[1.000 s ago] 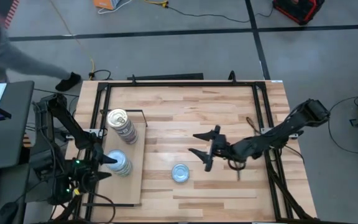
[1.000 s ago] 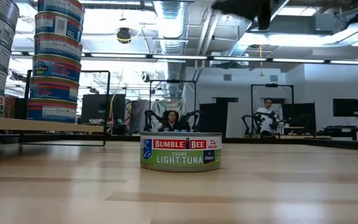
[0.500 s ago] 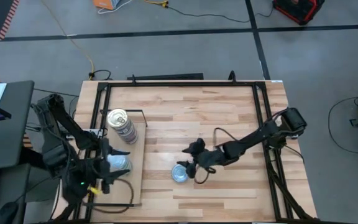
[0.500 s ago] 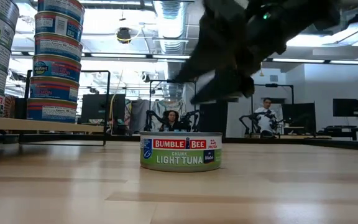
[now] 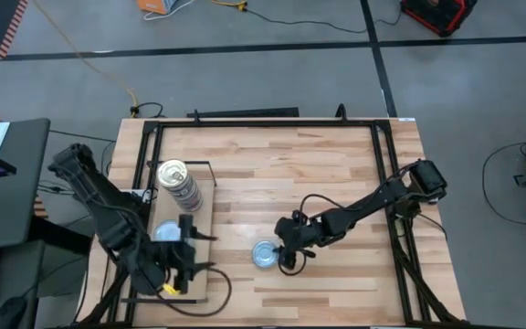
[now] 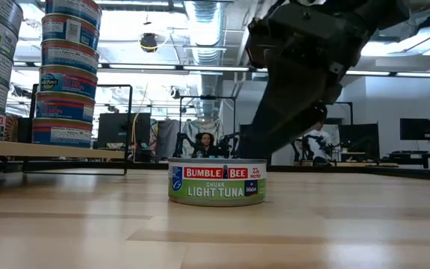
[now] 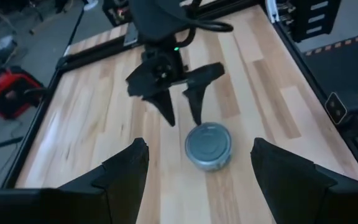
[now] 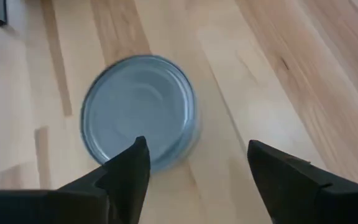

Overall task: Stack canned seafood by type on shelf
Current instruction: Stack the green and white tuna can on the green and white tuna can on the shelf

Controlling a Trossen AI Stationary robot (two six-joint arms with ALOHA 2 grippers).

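One loose tin with a pale blue-silver top and a green "light tuna" label sits flat on the tabletop. My right gripper is open and hangs low just past the tin's right side, fingers pointing at it without touching. The shelf board lies at the table's left and carries a gold-topped stack and a blue-topped stack, the latter partly behind my left arm. My left gripper is open over the shelf and faces the loose tin.
Black frame rails run along the table's edges, and a cable trails by my right arm. Bare wood lies between the shelf and the loose tin. In the low view both stacks rise at the left, and people sit in the room beyond.
My right gripper has moved toward the table's near side and come down close to the loose tin, staying open. My left arm has drawn off the blue-topped stack toward the table's centre. The tin has stayed put.
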